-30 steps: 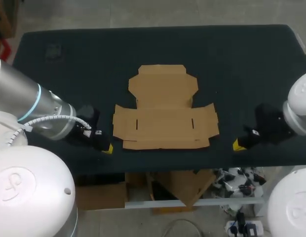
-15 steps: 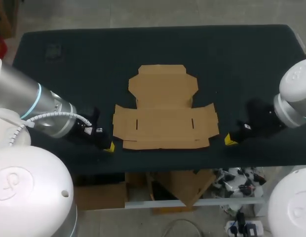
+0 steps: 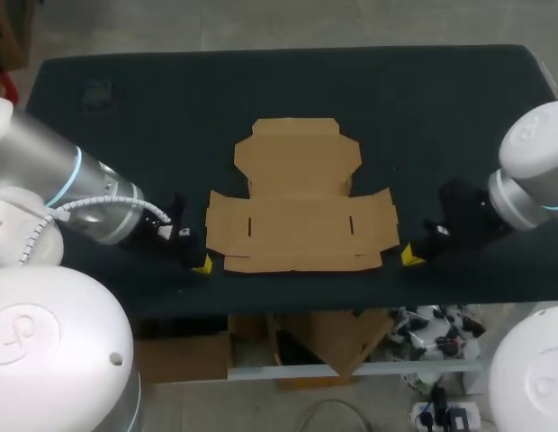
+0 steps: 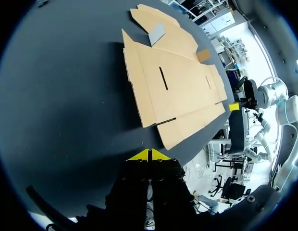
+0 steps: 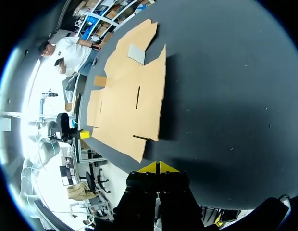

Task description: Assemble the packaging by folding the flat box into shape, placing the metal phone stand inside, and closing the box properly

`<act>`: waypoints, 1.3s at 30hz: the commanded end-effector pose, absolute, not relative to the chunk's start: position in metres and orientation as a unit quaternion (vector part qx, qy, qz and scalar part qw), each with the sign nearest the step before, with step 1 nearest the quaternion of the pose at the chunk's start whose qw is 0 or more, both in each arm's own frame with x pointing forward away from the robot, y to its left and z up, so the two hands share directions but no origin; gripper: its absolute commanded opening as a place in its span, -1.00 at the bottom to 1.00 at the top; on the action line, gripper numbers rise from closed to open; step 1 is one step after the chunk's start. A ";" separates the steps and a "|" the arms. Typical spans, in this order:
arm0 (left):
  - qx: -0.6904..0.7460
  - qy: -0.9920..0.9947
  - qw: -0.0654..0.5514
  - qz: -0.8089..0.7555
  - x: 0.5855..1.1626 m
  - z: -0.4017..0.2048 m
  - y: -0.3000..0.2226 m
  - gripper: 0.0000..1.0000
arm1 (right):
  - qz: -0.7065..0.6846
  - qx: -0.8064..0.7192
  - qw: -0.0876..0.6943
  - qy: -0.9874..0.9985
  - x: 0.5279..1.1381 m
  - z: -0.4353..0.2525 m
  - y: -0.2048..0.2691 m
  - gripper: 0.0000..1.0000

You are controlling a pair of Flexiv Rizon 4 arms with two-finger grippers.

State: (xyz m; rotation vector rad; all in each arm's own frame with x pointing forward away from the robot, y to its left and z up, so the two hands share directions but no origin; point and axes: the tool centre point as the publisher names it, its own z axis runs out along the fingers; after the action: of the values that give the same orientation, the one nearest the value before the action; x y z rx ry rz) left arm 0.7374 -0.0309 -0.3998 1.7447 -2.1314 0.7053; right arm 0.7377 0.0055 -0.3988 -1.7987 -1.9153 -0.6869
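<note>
A flat cardboard box [image 3: 300,211] lies unfolded on the dark counter [image 3: 126,117], toward its near edge. The left hand [image 3: 201,265] and right hand [image 3: 410,257] flank the box's near corners, apart from it, each with yellow tips pressed together on nothing.

You get a small grey patch [image 4: 157,33] by the far flap of the box [image 4: 182,91]: too small to ID. Head view: left arm [image 3: 72,193] & right arm [image 3: 535,175] run off the edges. Left gripper [image 3: 201,264] & right gripper [image 3: 411,256] show just a yellow speck each, the rest lost vs. the dark table [image 3: 126,117].
</note>
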 end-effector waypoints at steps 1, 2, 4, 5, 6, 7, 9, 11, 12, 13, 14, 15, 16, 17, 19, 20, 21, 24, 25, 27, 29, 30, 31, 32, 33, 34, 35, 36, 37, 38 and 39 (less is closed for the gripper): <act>0.607 -0.741 0.151 0.244 0.741 -0.404 -0.033 -1.00 | -0.248 -0.646 0.215 -0.689 0.740 -0.403 0.008 -1.00; 0.607 -0.741 0.151 0.244 0.741 -0.404 -0.033 -1.00 | -0.247 -0.646 0.215 -0.689 0.740 -0.403 0.009 -1.00; 0.607 -0.740 0.154 0.246 0.742 -0.405 -0.033 -1.00 | -0.248 -0.646 0.216 -0.689 0.739 -0.404 0.010 -1.00; 0.608 -0.739 0.155 0.246 0.742 -0.405 -0.032 -1.00 | -0.248 -0.646 0.216 -0.689 0.739 -0.405 0.012 -1.00; 0.608 -0.738 0.156 0.247 0.742 -0.405 -0.032 -1.00 | -0.248 -0.646 0.216 -0.689 0.739 -0.406 0.012 -1.00; 0.608 -0.738 0.157 0.247 0.743 -0.405 -0.032 -1.00 | -0.248 -0.647 0.216 -0.688 0.738 -0.406 0.013 -1.00; 0.609 -0.737 0.159 0.247 0.743 -0.406 -0.031 -1.00 | -0.249 -0.647 0.217 -0.687 0.737 -0.408 0.015 -1.00; 0.610 -0.736 0.163 0.246 0.744 -0.407 -0.031 -1.00 | -0.249 -0.648 0.218 -0.686 0.737 -0.410 0.017 -1.00; 0.610 -0.735 0.164 0.246 0.744 -0.408 -0.031 -1.00 | -0.249 -0.648 0.218 -0.686 0.737 -0.411 0.018 -1.00; 0.611 -0.734 0.165 0.246 0.744 -0.408 -0.031 -1.00 | -0.248 -0.648 0.219 -0.686 0.738 -0.412 0.018 -1.00; 0.611 -0.734 0.167 0.245 0.745 -0.409 -0.031 -1.00 | -0.248 -0.648 0.219 -0.686 0.738 -0.413 0.019 -1.00; 0.612 -0.733 0.170 0.245 0.745 -0.410 -0.031 -1.00 | -0.249 -0.648 0.220 -0.685 0.738 -0.414 0.020 -1.00; 0.612 -0.732 0.171 0.245 0.745 -0.410 -0.031 -1.00 | -0.249 -0.648 0.220 -0.685 0.738 -0.415 0.020 -1.00; 0.612 -0.732 0.172 0.244 0.746 -0.410 -0.032 -1.00 | -0.250 -0.648 0.222 -0.684 0.738 -0.416 0.020 -1.00; 0.612 -0.732 0.174 0.244 0.746 -0.411 -0.033 -1.00 | -0.251 -0.648 0.222 -0.684 0.739 -0.417 0.020 -1.00; 0.611 -0.732 0.176 0.244 0.746 -0.411 -0.033 -1.00 | -0.252 -0.648 0.223 -0.684 0.739 -0.417 0.020 -1.00; 0.611 -0.732 0.177 0.244 0.746 -0.411 -0.033 -1.00 | -0.253 -0.647 0.223 -0.684 0.739 -0.418 0.021 -1.00; 0.612 -0.729 0.185 0.245 0.746 -0.412 -0.034 -1.00 | -0.255 -0.647 0.223 -0.683 0.739 -0.419 0.022 -1.00; 0.612 -0.728 0.188 0.245 0.746 -0.413 -0.035 -1.00 | -0.255 -0.647 0.223 -0.683 0.739 -0.419 0.023 -1.00; 0.611 -0.728 0.192 0.246 0.746 -0.414 -0.036 -1.00 | -0.257 -0.646 0.223 -0.683 0.740 -0.419 0.024 -1.00; 0.610 -0.727 0.196 0.245 0.745 -0.415 -0.037 -1.00 | -0.258 -0.645 0.223 -0.684 0.740 -0.420 0.025 -1.00; 0.610 -0.727 0.197 0.246 0.745 -0.415 -0.037 -1.00 | -0.258 -0.645 0.223 -0.684 0.741 -0.420 0.025 -1.00; 0.610 -0.727 0.198 0.246 0.745 -0.415 -0.038 -1.00 | -0.259 -0.645 0.223 -0.684 0.741 -0.420 0.026 -1.00; 0.610 -0.727 0.199 0.246 0.745 -0.416 -0.038 -1.00 | -0.260 -0.644 0.224 -0.684 0.741 -0.420 0.026 -1.00; 0.610 -0.727 0.200 0.246 0.744 -0.416 -0.039 -1.00 | -0.260 -0.644 0.224 -0.684 0.741 -0.421 0.027 -1.00; 0.609 -0.727 0.201 0.246 0.744 -0.417 -0.039 -1.00 | -0.261 -0.643 0.225 -0.684 0.741 -0.421 0.027 -1.00; 0.609 -0.727 0.202 0.245 0.744 -0.417 -0.040 -1.00 | -0.261 -0.643 0.225 -0.684 0.741 -0.421 0.028 -1.00; 0.608 -0.727 0.202 0.245 0.744 -0.417 -0.040 -1.00 | -0.261 -0.643 0.226 -0.683 0.741 -0.421 0.029 -1.00; 0.608 -0.727 0.203 0.245 0.744 -0.418 -0.040 -1.00 | -0.261 -0.643 0.226 -0.684 0.741 -0.422 0.030 -1.00; 0.608 -0.728 0.203 0.245 0.744 -0.418 -0.040 -1.00 | -0.261 -0.643 0.226 -0.684 0.741 -0.422 0.030 -1.00; 0.608 -0.728 0.204 0.245 0.744 -0.418 -0.041 -1.00 | -0.262 -0.642 0.226 -0.684 0.741 -0.422 0.031 -1.00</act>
State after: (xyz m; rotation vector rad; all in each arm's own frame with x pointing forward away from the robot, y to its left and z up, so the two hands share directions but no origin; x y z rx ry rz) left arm 0.7419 -0.0392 -0.4157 1.6961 -2.0298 0.6883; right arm 0.7409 0.0305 -0.4190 -1.7752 -1.8889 -0.7132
